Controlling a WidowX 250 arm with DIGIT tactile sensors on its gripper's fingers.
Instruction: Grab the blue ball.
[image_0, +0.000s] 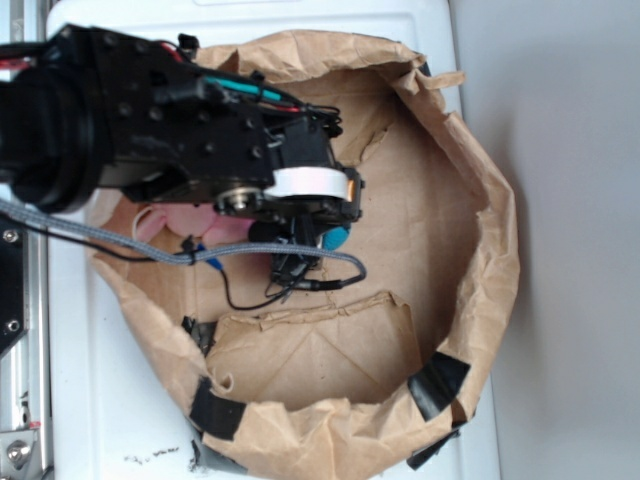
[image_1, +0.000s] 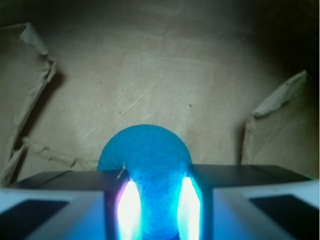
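As our end effector (image_1: 155, 200) hangs inside the paper bag (image_0: 470, 190), its fingers pinch the blue ball (image_1: 150, 160); a pink toy (image_0: 190, 222), seemingly plush, lies to the left of it in the exterior view.

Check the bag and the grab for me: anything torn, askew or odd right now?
The paper bag is rough: its rim is ragged and crumpled, patched with black tape, and a torn flap lies folded inside. The grab looks normal: the blue ball sits squarely between the gripper fingers.
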